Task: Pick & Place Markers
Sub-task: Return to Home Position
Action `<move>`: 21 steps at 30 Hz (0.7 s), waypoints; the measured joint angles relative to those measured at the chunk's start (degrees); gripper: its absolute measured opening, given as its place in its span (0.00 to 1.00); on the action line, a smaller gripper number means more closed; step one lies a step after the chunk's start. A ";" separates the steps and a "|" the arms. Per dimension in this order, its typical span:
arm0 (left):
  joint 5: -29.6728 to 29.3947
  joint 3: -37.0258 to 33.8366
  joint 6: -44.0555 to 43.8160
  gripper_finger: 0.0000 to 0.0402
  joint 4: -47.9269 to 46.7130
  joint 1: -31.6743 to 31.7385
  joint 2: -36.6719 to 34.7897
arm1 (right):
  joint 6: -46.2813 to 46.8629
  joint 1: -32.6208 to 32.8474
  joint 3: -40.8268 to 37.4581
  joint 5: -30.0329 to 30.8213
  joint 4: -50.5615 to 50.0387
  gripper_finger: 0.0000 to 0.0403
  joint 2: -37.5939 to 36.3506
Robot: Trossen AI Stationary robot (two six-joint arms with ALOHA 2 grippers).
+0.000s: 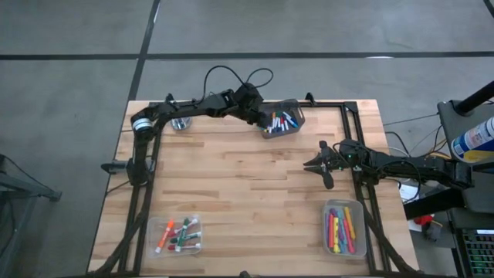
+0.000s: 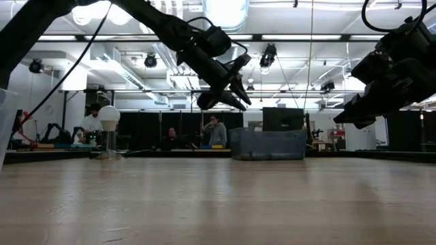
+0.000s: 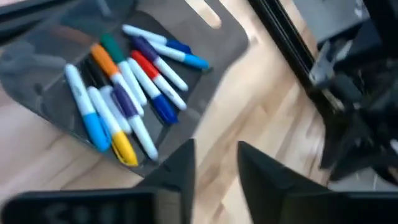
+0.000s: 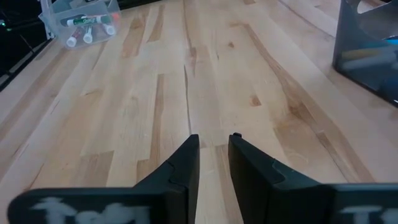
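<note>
Two empty grippers, markers in three containers

Seen from above, a clear tray (image 1: 174, 218) at the lower left of the table (image 1: 247, 177) holds several markers (image 1: 176, 235). Further right, the left gripper (image 1: 261, 117) hangs at the dark bin (image 1: 299, 116) by the far edge. Its wrist view shows the many markers piled inside, and its fingers a narrow gap apart, gripping nothing. The right gripper (image 1: 310, 164) hovers over bare wood, fingers likewise slightly parted and empty. A second tray (image 1: 343, 203) at lower right holds more.
</note>
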 joint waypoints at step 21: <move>-1.03 -27.33 11.81 0.00 18.68 -8.12 -35.54 | 0.00 0.02 0.00 0.00 -0.01 0.17 0.02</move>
